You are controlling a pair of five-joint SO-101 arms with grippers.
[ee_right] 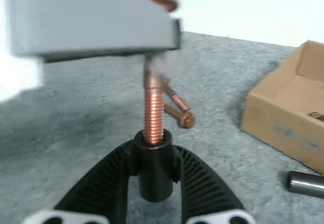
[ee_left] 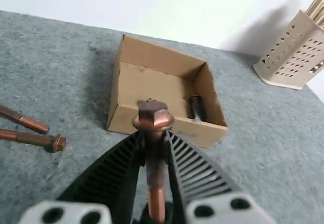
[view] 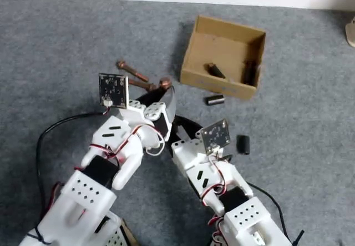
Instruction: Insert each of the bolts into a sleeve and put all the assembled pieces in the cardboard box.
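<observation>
The left arm (view: pixel 119 140) has its jaws clenched on the shank of a copper bolt (ee_left: pixel 153 153). The bolt's hexagonal head pokes out past the jaw tips towards the cardboard box (ee_left: pixel 162 97). The right arm (view: pixel 205 168) has its jaws clamped around a black sleeve (ee_right: pixel 153 168), which it holds open end up.

The next move depends on the bolt and the sleeve sharing one line. In the right wrist view the bolt's long axis runs straight down into the sleeve's bore, and the threaded end sits in the mouth. The two pieces are touching and look well aligned, so a push along that same axis seems to be what is needed. How deep the thread has gone cannot be read.

In the high view the arms' own wrists cover the joint, leaving the bolt's head as the visible part. In the right wrist view the left arm's jaws are a blurred grey block across the upper shank.

Two loose bolts (view: pixel 136 76) lie on the grey surface (view: pixel 299 146) beside the left arm. Two spare sleeves (view: pixel 214 99) lie apart on it, one just outside the box. Inside the box are two dark pieces (view: pixel 216 71). One of them shows a copper head in the left wrist view, and the other is hard to make out.
</observation>
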